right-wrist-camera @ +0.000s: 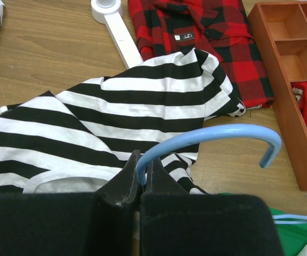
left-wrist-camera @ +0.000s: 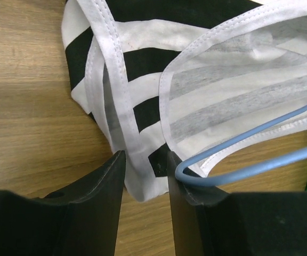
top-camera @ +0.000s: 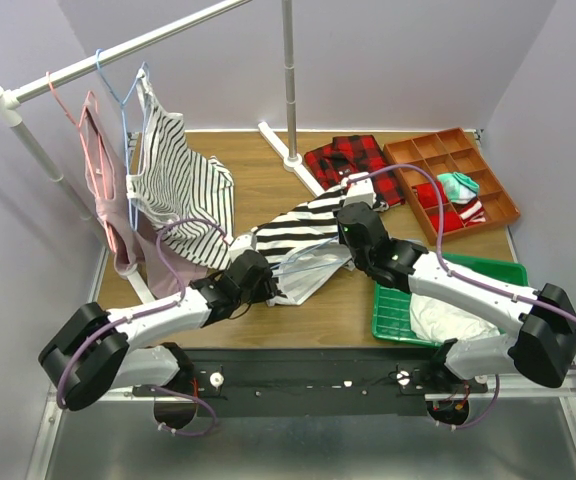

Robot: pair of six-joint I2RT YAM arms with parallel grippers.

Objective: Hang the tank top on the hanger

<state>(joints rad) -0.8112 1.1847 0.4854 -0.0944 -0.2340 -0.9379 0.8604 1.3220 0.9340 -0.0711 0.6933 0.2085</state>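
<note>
The sleeveless tank top (top-camera: 293, 235) in wide black-and-white stripes lies crumpled near the middle of the brown wooden table (top-camera: 268, 180), with its paler grey inside showing at its 5 o'clock end. The thin light-blue wire hanger (top-camera: 313, 263) rests against that end, one arm of it over the opened neckline.

In the left wrist view the left gripper (left-wrist-camera: 144, 157) comes in from 6 o'clock. Its black fingers (left-wrist-camera: 108, 197) stand a little apart with a white-hemmed strap of the tank top between them. Whether they press on the cloth cannot be told. The bent end of the hanger touches the finger at 3 o'clock.

In the right wrist view the right gripper (right-wrist-camera: 143, 160) has its fingers pressed together on the hanger just below the hook, which arcs away toward 3 o'clock above the striped cloth.

Seen from above, a red-and-black plaid shirt (top-camera: 353, 160) lies at 1 o'clock of the tank top, touching it. An orange-brown compartment tray (top-camera: 408, 150) sits at 2 o'clock, and a green plastic tray (top-camera: 498, 268) holding a white cloth (top-camera: 448, 318) is at 4 o'clock. At 10 o'clock a white metal rack (top-camera: 288, 80) carries a finer-striped top (top-camera: 178, 180) and a dusty-pink top (top-camera: 103, 190)
</note>
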